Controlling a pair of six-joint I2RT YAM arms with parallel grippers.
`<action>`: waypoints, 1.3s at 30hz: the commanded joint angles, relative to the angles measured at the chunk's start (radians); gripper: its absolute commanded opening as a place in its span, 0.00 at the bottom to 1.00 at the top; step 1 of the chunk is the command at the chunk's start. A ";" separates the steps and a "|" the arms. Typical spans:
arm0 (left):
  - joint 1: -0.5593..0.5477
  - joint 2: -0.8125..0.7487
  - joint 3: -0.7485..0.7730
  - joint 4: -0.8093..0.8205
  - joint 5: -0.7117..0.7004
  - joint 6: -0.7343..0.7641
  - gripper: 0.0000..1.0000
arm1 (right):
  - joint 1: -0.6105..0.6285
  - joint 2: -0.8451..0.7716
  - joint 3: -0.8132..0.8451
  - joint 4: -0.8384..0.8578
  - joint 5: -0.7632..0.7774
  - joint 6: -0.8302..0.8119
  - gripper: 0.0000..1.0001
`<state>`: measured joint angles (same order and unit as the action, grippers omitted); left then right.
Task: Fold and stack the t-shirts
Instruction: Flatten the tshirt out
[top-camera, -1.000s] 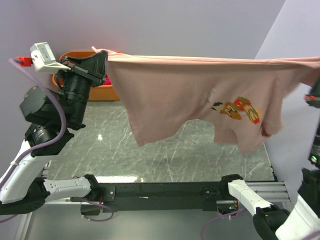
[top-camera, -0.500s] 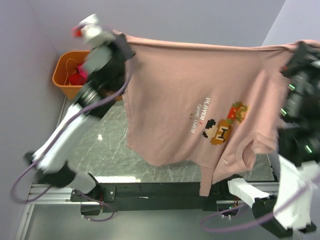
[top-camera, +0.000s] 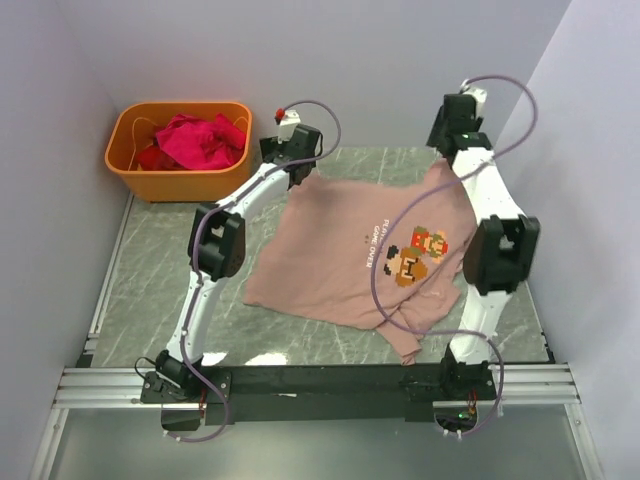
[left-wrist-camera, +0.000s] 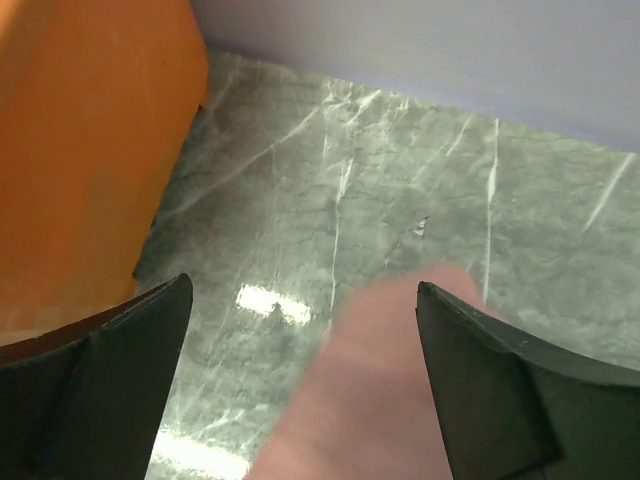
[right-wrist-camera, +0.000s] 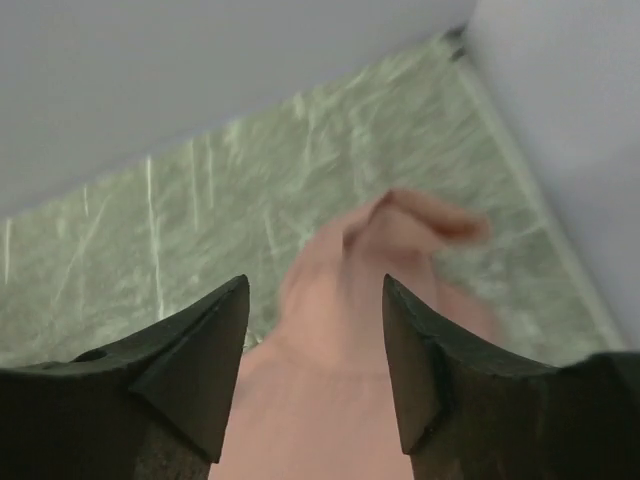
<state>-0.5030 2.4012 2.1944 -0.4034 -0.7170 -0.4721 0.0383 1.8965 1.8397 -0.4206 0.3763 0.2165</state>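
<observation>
table (top-camera: 150, 285): green marble, white-veined | 1 orange tub (top-camera: 176, 186): far-left corner, beside wall

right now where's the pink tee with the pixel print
Top view: the pink tee lies spread print-up on the marble table, centre to right, with the orange tub back-left of it.

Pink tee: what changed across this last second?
The pink tee, held stretched in the air between both arms, was swung down and now lies spread print-up on the table. The left gripper and right gripper have let go, jaws open. The orange tub with magenta shirts stayed put.
</observation>
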 joint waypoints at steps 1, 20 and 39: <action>-0.003 -0.138 0.047 0.116 0.031 0.036 1.00 | -0.005 0.041 0.170 -0.098 -0.092 0.046 0.66; -0.109 -0.614 -0.816 0.110 0.433 -0.252 0.99 | -0.014 -0.452 -0.753 -0.164 -0.203 0.319 0.80; 0.009 -0.383 -0.811 0.072 0.452 -0.273 0.99 | -0.034 0.288 -0.133 -0.279 -0.341 -0.012 0.77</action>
<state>-0.5266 1.9701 1.3357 -0.3328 -0.2592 -0.7414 0.0101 2.1128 1.5723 -0.6510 0.1013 0.3058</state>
